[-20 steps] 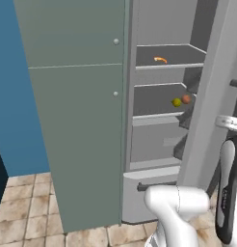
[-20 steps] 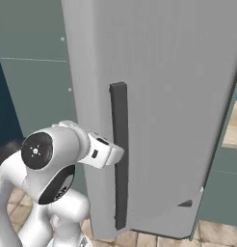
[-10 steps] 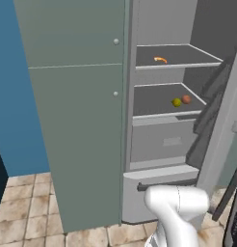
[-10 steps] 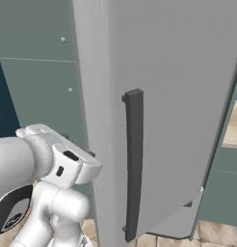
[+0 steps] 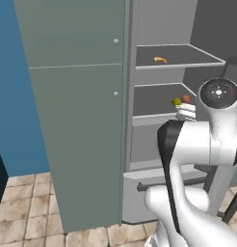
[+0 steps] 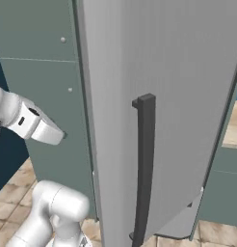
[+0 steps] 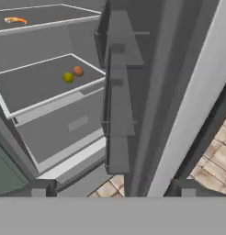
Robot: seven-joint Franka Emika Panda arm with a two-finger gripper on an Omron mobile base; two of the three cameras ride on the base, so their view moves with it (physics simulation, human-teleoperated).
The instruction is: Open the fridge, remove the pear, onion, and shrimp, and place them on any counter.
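The fridge stands open, its grey door with the long dark handle swung out wide. On the top shelf lies the thin orange shrimp. One shelf down, the yellow-green pear and the reddish-brown onion sit side by side. My gripper is open, with nothing between its fingertips, and faces the door's inner edge, well short of the shelves. My hand hangs in front of the middle shelf.
The door's inner bins rise straight ahead of the gripper. A grey-green cabinet with round knobs flanks the fridge on the left. The bottom drawer is shut. Past the door's right edge shows a tan counter top. The floor is tiled.
The gripper let go of the dark door handle and opened wide. The arm swung away from the door's outside to the front of the open shelves. The door stands wider.
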